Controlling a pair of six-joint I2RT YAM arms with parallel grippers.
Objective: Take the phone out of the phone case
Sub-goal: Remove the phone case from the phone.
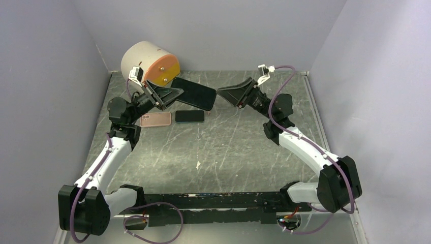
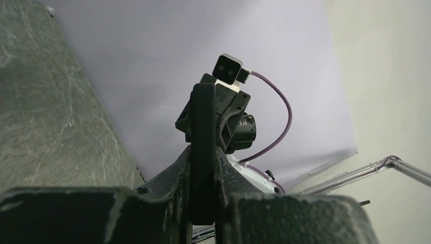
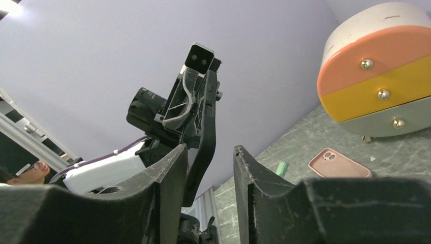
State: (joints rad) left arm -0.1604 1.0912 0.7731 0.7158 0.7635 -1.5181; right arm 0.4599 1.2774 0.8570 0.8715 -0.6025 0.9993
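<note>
My left gripper [image 1: 172,94] is shut on a black phone-shaped slab [image 1: 196,93] and holds it tilted above the table. In the left wrist view the slab [image 2: 203,122] stands edge-on, pinched between my fingers [image 2: 173,175]. My right gripper [image 1: 220,94] is open at the slab's free end. In the right wrist view the slab [image 3: 206,137] reaches in between my open fingers [image 3: 170,173], close to the left one; I cannot tell whether they touch. A pink phone case [image 1: 155,120] and a dark phone with a teal edge [image 1: 189,116] lie flat below.
A round drawer box [image 1: 151,63] with orange and yellow fronts stands at the back left, just behind my left gripper; it also shows in the right wrist view [image 3: 378,76]. The pink case [image 3: 339,163] lies in front of it. Grey walls enclose the marbled table [image 1: 244,147].
</note>
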